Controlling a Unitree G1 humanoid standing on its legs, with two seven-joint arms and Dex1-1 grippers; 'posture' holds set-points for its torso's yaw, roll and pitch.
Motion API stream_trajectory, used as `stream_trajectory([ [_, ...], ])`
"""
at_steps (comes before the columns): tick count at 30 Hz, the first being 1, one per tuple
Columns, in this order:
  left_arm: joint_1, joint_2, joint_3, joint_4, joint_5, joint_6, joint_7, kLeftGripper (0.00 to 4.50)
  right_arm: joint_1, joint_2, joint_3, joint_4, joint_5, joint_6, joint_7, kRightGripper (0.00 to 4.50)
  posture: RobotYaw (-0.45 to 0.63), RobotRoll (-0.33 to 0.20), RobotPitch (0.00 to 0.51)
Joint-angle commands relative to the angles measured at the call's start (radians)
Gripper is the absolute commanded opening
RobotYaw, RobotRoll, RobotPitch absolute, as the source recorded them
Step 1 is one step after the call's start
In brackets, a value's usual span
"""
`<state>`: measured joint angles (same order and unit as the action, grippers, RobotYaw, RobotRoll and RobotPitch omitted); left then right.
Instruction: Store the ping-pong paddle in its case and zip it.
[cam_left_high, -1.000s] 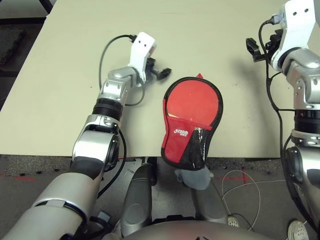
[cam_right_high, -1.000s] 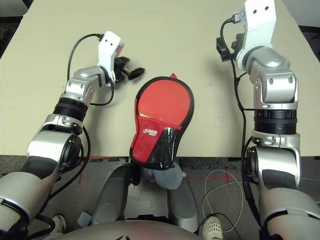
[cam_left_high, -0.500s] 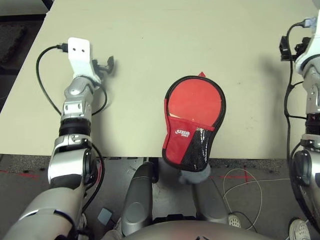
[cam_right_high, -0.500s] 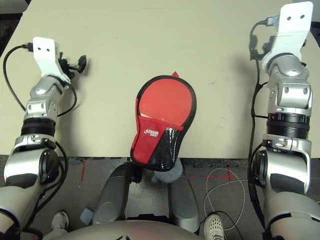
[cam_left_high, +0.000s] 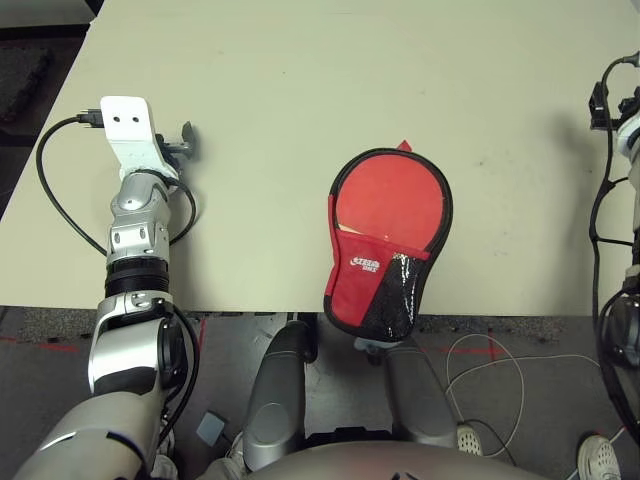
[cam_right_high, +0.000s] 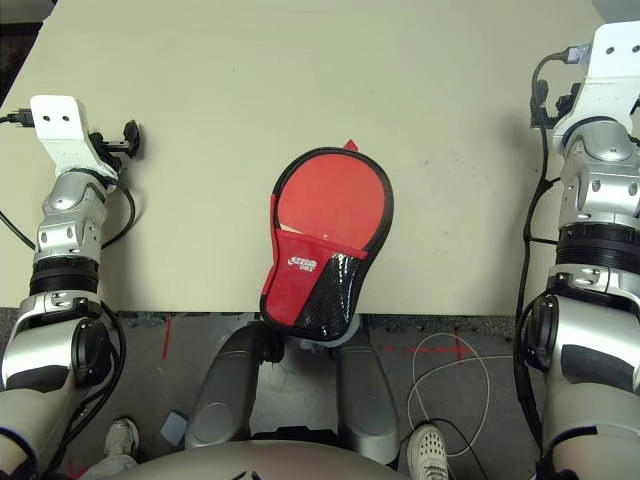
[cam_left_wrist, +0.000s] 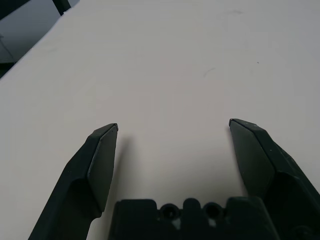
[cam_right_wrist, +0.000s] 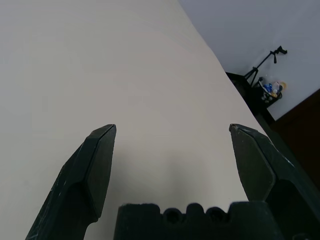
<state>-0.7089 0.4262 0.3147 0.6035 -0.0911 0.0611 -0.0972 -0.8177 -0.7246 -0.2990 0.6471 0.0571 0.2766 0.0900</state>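
Left end effector (cam_left_wrist: 172, 131) spread wide, nothing between its fingers, bare table (cam_left_high: 300, 90) ahead of it. In the left eye view it sits at the upper left of the frame, well apart from the case (cam_left_high: 385, 245). Right end effector (cam_right_wrist: 172, 131) also spread wide and empty, pointing along the table toward its far edge; its arm runs along the right edge of the frame, also well apart from the case.

Case lies centre frame, round end up, narrow end overhanging the near table edge at lower centre. The ping-pong paddle (cam_left_high: 385, 195) looks to be inside: red face showing in the round part, a sliver of light wood just above the mesh pocket. Black zipper edging runs round the rim. Cannot tell how far the zip is closed; slider too small to pick out. A small red tab pokes out at the top of the rim.

Judgement: storing looks done or close to it, both arms parked clear. If zipping remains, one end effector should pin the round end flat while the other pinches the pull and follows the rim curve slowly. Risk: the overhanging narrow end tips or slides off the edge if pulled toward the robot, so hold before pulling.
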Motion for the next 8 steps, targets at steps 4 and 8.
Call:
stream_trajectory([
  [4, 0.022, -0.030, -0.001, 0.005, -0.020, 0.001, 0.025, 4.50, 0.001, -0.030, -0.031, 0.077, 0.013, -0.057, -0.002, 4.48, -0.05, 0.000, 0.341],
  [8, 0.012, -0.035, -0.003, 0.029, -0.020, -0.013, 0.030, 4.50, 0.008, -0.031, -0.039, 0.097, 0.015, -0.077, 0.004, 4.48, -0.06, 0.000, 0.323],
])
